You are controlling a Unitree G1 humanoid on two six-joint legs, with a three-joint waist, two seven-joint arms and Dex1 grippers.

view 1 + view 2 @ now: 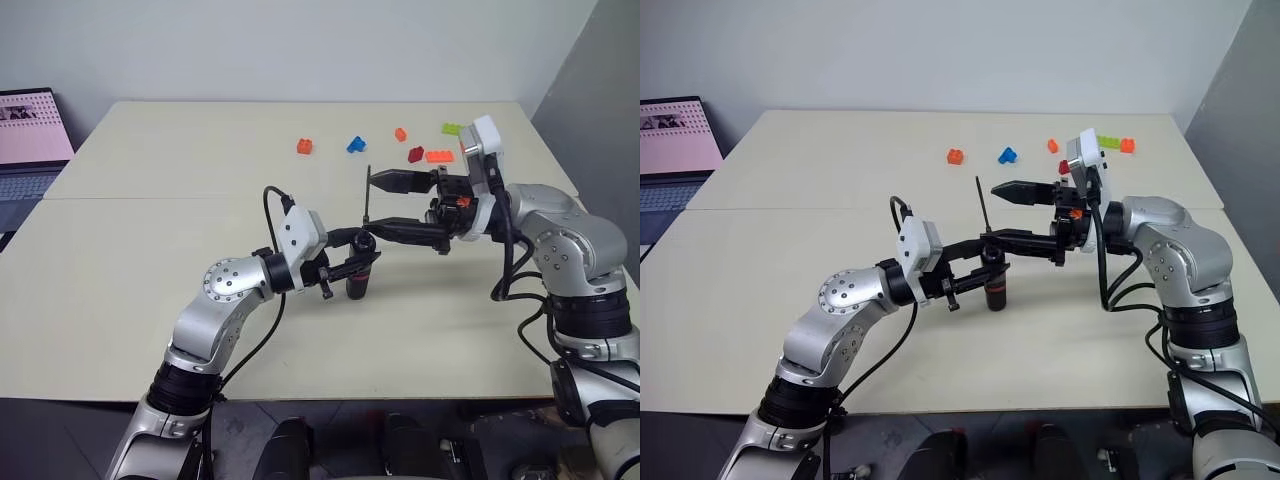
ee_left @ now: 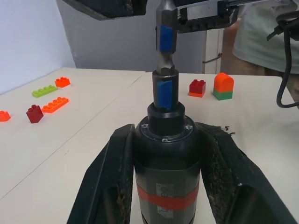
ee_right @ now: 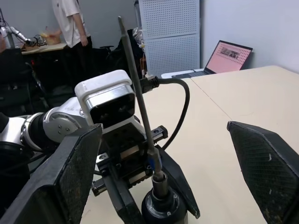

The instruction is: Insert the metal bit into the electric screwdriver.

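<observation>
- Black left end effector [image 1: 350,262] is clamped on the electric screwdriver [image 1: 359,277], held upright over the desk [image 1: 150,250].
- Metal bit [image 1: 368,200] stands upright in the screwdriver's tip.
- Right end effector [image 1: 395,206] is spread wide apart, its fingers either side of the bit, gripping nothing.
- Coloured bricks [image 1: 355,145] lie beyond.

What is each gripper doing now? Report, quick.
Left gripper: shut on the electric screwdriver, the metal bit standing in its tip.
Right gripper: open, holding nothing, fingers on either side of the bit.
</observation>
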